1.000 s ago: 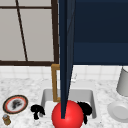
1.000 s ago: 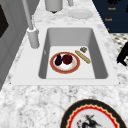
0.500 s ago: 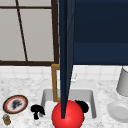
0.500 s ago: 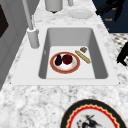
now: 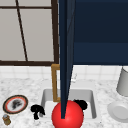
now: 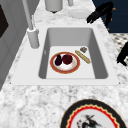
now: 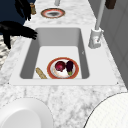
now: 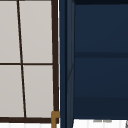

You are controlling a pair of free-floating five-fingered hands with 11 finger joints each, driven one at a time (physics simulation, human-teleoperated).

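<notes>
Both robot hands hover at the sink's front edge, left robot hand (image 5: 37,110) and right robot hand (image 5: 81,104), fingers relaxed, holding nothing; the plate (image 6: 65,62) with food lies untouched in the sink (image 6: 100,62).

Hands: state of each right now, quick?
Left hand: over the sink's left rim, holds nothing; fingers cannot be told.
Right hand: over the sink, fingers straight, open, holds nothing.

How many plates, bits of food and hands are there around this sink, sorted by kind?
Plates: 3 – red-rimmed plate in the sink, patterned plate on the left counter, white plate on the right counter.
Foods: 3 – eggplant, dark red fruit, bread stick.
Hands: 2 – left hand, right hand.
Total: 8
</notes>
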